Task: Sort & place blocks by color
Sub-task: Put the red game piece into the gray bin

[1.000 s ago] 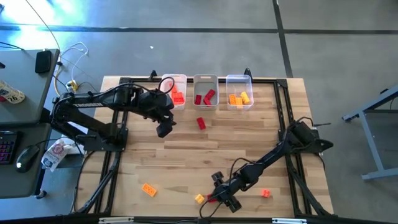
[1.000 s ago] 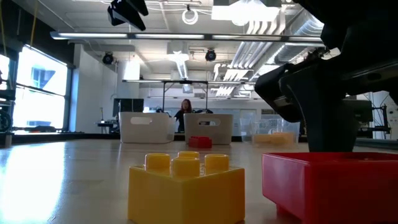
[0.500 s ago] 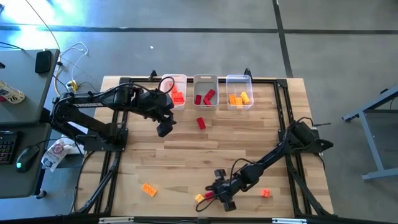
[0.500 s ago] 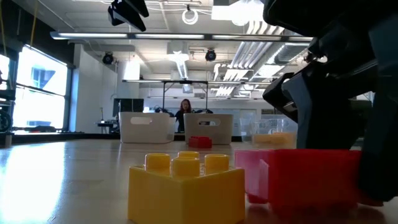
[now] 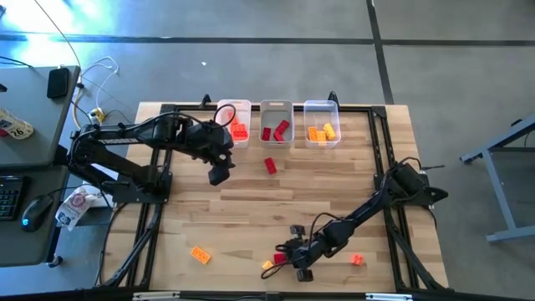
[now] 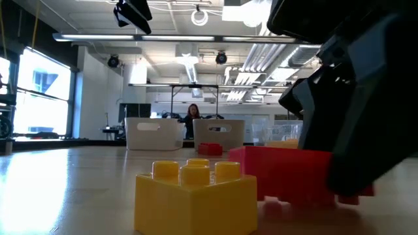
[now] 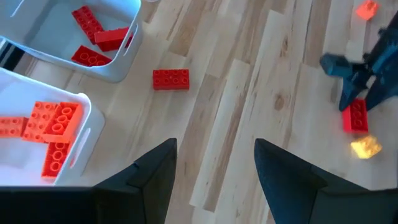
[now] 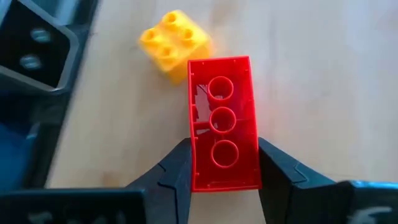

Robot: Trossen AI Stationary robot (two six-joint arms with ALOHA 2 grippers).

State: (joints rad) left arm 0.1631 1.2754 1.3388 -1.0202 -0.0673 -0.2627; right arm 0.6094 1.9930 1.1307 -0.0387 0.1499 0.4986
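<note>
Red block clamped by the right gripper.
The red block (image 8: 223, 123) is held upside down between the right gripper (image 8: 224, 168) fingers, just beside 1 yellow block (image 8: 173, 38). The left gripper (image 7: 214, 171) is parted and empty, well apart from the red block.

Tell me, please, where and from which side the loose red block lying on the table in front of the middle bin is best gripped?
Grip the loose red block across its two long sides, coming straight down from above. It lies flat, studs up, alone on bare wood just before the middle bin, so nothing crowds either long side. The left end effector, open and hovering nearby, looks the better placed.
</note>
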